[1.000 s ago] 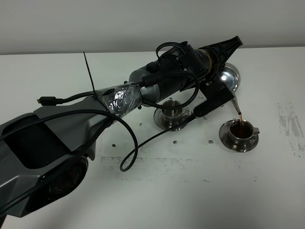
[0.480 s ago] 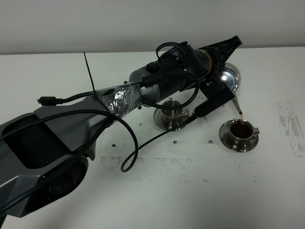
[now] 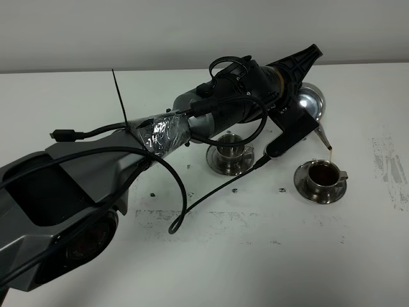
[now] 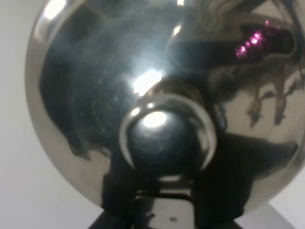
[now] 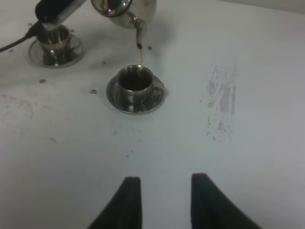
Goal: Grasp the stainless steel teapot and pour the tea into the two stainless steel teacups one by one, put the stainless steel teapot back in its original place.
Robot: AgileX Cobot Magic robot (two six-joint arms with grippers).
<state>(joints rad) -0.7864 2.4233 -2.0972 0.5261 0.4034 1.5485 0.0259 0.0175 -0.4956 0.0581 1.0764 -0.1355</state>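
White table (image 3: 255, 275) filling most of exterior view, surface looking matte. Pale grey wall (image 3: 128, 32) running along behind table's far edge. Grey scuffed patch (image 3: 391, 171) showing near table's right side, finish appearing worn in broken streaks. Same patch showing in right wrist view as faint smears. Fainter smudged band (image 3: 243, 220) stretching across table's middle. Small dark specks (image 3: 282, 190) dotting surface near that band.

Left arm (image 3: 160, 134) stretched from near-left across to far right, wrist rolled; left gripper (image 3: 305, 56) clamped on stainless steel teapot (image 3: 311, 102), held tilted aloft. Right gripper (image 5: 165, 179) hanging clear, fingers (image 5: 129, 200) parted, empty
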